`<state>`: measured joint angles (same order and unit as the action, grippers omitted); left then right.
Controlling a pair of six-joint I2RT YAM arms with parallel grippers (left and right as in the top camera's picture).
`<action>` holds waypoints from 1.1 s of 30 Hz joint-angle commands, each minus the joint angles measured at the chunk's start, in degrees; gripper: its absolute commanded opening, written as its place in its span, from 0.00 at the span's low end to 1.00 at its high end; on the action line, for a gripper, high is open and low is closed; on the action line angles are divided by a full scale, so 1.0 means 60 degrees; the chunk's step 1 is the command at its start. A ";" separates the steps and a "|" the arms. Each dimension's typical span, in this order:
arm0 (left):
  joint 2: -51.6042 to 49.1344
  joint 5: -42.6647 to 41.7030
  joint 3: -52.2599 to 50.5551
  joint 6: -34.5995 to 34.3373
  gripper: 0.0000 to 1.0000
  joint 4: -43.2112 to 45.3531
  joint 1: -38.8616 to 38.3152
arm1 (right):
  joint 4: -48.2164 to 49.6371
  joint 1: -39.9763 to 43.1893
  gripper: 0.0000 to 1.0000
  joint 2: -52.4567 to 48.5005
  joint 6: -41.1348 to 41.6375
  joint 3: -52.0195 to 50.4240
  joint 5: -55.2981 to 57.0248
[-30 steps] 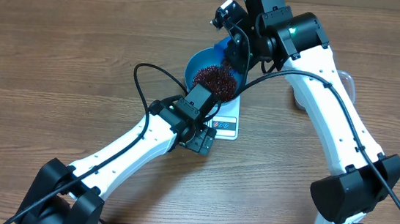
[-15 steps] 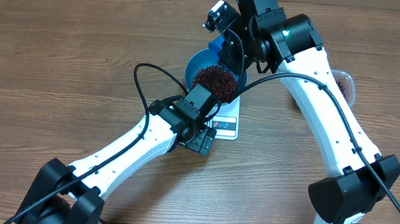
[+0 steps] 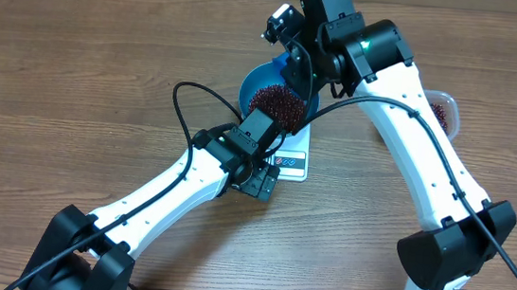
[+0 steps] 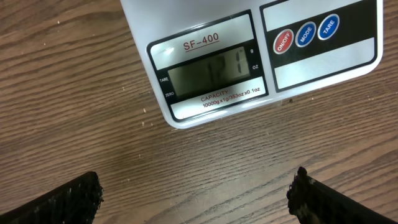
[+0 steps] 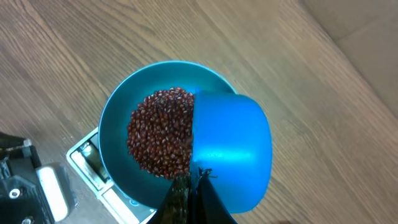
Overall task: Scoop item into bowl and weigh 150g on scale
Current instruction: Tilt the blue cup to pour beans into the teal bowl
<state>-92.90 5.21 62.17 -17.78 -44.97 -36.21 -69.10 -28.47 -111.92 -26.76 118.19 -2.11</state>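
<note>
While clamped tight on the handle of the blue scoop (image 5: 233, 152), right gripper (image 5: 189, 196) hangs over the bowl (image 5: 115, 118); scoop tipped back-uppermost just ahead, beans (image 5: 158, 140) heaped below. Left gripper (image 4: 196, 199) spread wide, empty; scale (image 4: 186, 25) display just ahead

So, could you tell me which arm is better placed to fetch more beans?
Right: the right gripper is shut on the scoop above the bowl, and the clear tub sits on that side. The left gripper hangs open by the scale.
</note>
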 commanded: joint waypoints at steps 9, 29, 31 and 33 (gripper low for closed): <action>-0.0007 0.0124 -0.0095 0.0178 1.00 0.0004 0.0102 | 0.0157 -0.0138 0.04 0.0102 0.0095 0.0131 0.0007; -0.0007 0.0127 -0.0095 0.0182 1.00 0.0004 0.0102 | 0.0197 -0.0244 0.04 0.0102 0.0091 0.0117 0.0535; -0.0007 0.0124 -0.0095 0.0178 1.00 0.0004 0.0102 | 0.0193 -0.0248 0.04 0.0102 0.0076 0.0117 0.0262; -0.0007 0.0124 -0.0095 0.0178 0.99 0.0007 0.0102 | 0.0193 -0.0244 0.04 0.0102 0.0058 0.0117 0.0302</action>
<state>-92.90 5.21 62.17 -17.78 -44.97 -36.21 -68.25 -29.67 -111.92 -26.94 118.19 0.19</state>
